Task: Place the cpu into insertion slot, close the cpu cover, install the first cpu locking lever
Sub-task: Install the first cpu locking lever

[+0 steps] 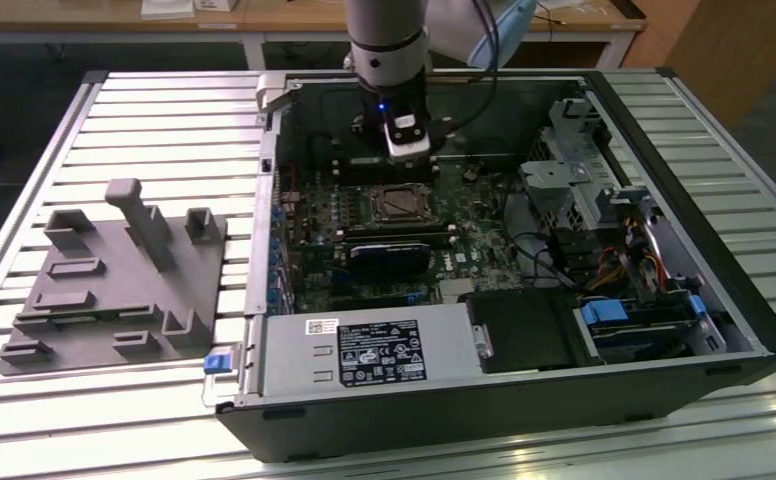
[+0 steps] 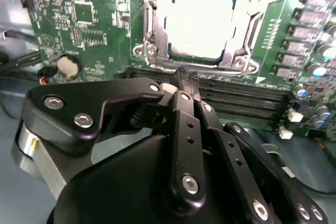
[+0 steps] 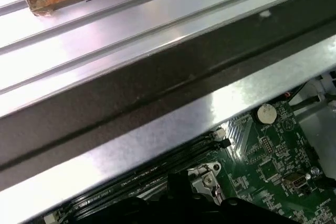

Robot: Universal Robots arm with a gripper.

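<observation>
Item: pale silvery square cpu (image 2: 202,22), lying flat inside the square dark insertion slot (image 1: 398,204) on the green motherboard (image 2: 94,30) of the open black computer case (image 1: 708,300). In the second wrist view its metal face shows through the cut-out centre of the thin silvery metal cpu cover (image 2: 157,30), which lies down flat around the chip, framing it on all sides.

Adjacent: long black memory slots (image 2: 241,95) run just beside the socket. A round silver coin battery (image 2: 68,65) sits on the board nearby.

Tool: black jointed tool (image 2: 184,74) on the grey robot arm (image 1: 388,40), hanging over the board just beside the socket, on the side where the memory slots run. Its fingers (image 2: 181,85) appear drawn together with nothing seen between them; the tip is near the cover's edge, and contact cannot be told.

Case contents, exterior view: silver power supply box with a white label (image 1: 361,355) at the near edge; grey metal drive cage (image 1: 568,180) and coloured cables (image 1: 628,265) toward the exterior view's right.

Surroundings: the case lies on a ribbed silver metal counter (image 1: 161,130). A grey moulded fixture block with upright pegs (image 1: 115,280) rests on the counter at the exterior view's left, close beside the case.
</observation>
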